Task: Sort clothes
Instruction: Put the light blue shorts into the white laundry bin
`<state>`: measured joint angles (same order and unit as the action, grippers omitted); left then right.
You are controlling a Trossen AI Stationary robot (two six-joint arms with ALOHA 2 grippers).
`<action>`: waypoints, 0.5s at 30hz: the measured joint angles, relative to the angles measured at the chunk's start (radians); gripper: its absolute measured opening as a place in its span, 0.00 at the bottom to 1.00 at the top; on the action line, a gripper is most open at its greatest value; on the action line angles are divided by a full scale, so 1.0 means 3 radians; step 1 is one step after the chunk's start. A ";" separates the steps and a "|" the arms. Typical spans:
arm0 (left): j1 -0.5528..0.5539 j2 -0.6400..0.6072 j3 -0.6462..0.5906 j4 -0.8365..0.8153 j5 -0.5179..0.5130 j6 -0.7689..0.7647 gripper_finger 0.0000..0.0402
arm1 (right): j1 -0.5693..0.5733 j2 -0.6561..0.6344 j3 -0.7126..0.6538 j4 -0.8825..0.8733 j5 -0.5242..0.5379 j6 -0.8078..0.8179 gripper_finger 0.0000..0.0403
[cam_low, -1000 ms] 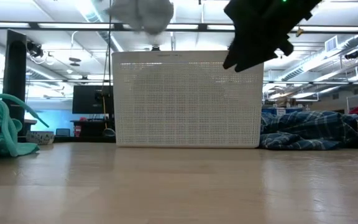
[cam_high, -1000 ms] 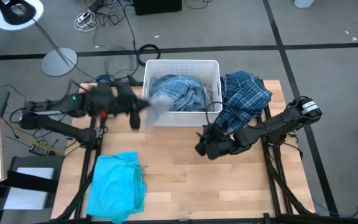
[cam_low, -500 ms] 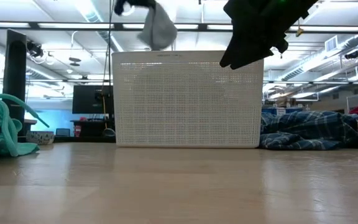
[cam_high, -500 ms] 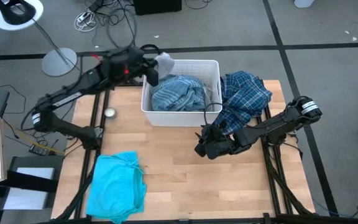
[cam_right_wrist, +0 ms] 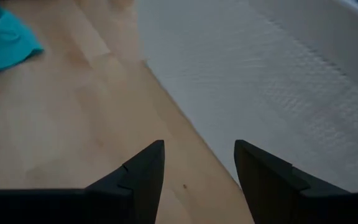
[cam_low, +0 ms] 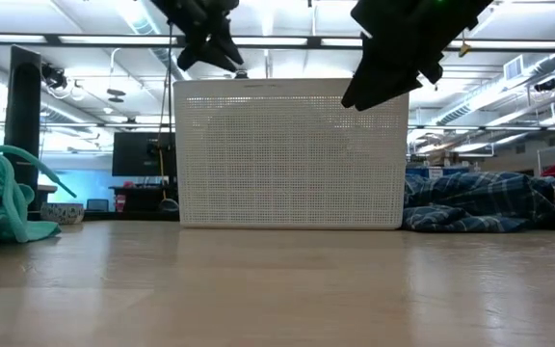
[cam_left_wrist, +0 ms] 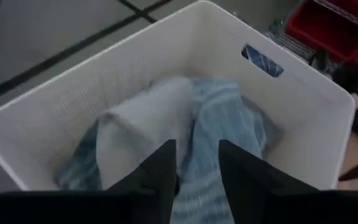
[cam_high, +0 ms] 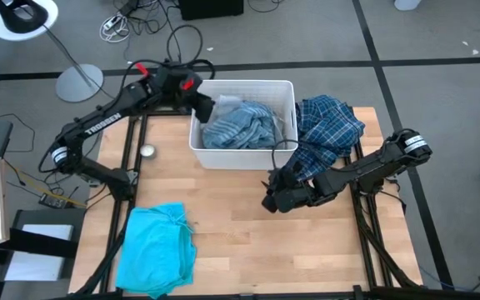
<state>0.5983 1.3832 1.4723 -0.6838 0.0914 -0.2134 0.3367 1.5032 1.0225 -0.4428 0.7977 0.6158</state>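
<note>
1. The clothes lie in three places, which reads as sorting under way. Nearest, the turquoise garment [cam_high: 158,248] lies bunched on the near left corner of the table [cam_high: 248,242], well apart from everything else, probably as a pile of its own.
2. The right pincer [cam_high: 275,197] hovers over the table just in front of the white bin [cam_high: 244,158]. The right wrist view shows its fingers [cam_right_wrist: 143,171] about half open with nothing between them, facing the bin's near wall. I judge this arm to be waiting, kept low and clear so the other arm can work over the bin.
3. In the bin lies the blue-grey striped shirt [cam_high: 240,127], with the plain grey garment [cam_left_wrist: 143,124] on top of it at the bin's far left corner.
4. The left pincer [cam_high: 204,108] hangs over that corner, aimed down into the bin. Its fingers [cam_left_wrist: 160,168] stand slightly parted and empty above the grey fabric, which suggests the piece is let go there.
5. The navy-white plaid shirt [cam_high: 327,125] is heaped on the table just right of the bin, touching its wall; whether it counts as sorted I cannot tell.
</note>
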 joint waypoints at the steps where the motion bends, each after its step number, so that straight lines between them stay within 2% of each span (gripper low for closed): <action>1: -0.0001 -0.0029 0.0000 -0.0054 0.0005 0.0000 0.32 | 0.0000 0.0000 0.0000 0.0028 -0.0054 -0.0035 0.48; 3: -0.0003 -0.0120 0.0000 -0.0287 0.0027 0.0075 0.33 | 0.0000 0.0000 0.0000 0.0136 -0.0231 -0.0152 0.48; 8: -0.0178 -0.0380 -0.0014 -0.0952 0.0024 0.0275 0.33 | 0.0017 0.0000 0.0000 0.0682 -0.1074 -0.0779 0.47; 11: -0.0323 -0.0635 -0.0131 -0.1023 0.0027 0.0221 0.33 | 0.0038 0.0000 0.0000 0.1064 -0.1192 -0.1096 0.46; 15: -0.0565 -0.1107 -0.0583 -0.0850 -0.0001 -0.0006 0.33 | 0.0045 0.0000 0.0000 0.1296 -0.1256 -0.1276 0.46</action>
<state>0.4288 1.0511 1.2973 -0.9386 0.0910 -0.2153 0.3500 1.5032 1.0225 -0.0538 0.4209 0.2329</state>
